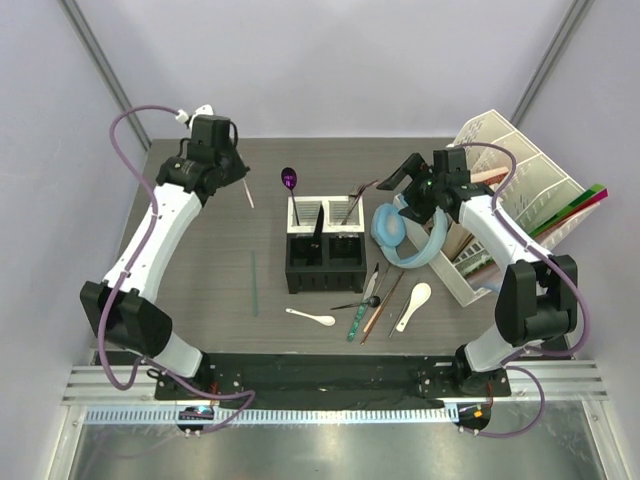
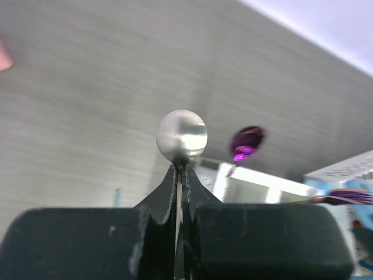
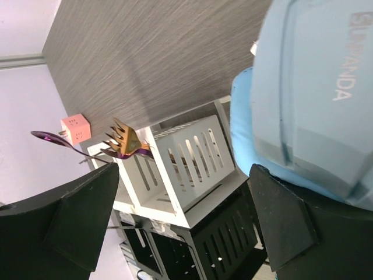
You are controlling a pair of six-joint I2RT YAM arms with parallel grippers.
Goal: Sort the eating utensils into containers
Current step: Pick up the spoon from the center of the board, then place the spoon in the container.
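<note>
**Cutlery sort: what my two grippers hold**

Left gripper [image 2: 179,175]: clenched on a silver spoon [image 2: 182,136], its bowl just past the fingertips. The white caddy [image 1: 325,262] lies ahead, to the gripper's right.

Right gripper [image 3: 186,204]: I see it spread wide, holding nothing. The copper fork [image 3: 123,139] stands in the white caddy, just beyond one finger.

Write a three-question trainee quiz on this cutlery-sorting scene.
1. True or false: the left claw is shut on a silver spoon.
2. How many white soup spoons lie on the table?
3. The purple spoon is: A) flat on the table; B) standing in the white caddy; C) in the left claw.
Key: 1 true; 2 two; 3 B.
</note>
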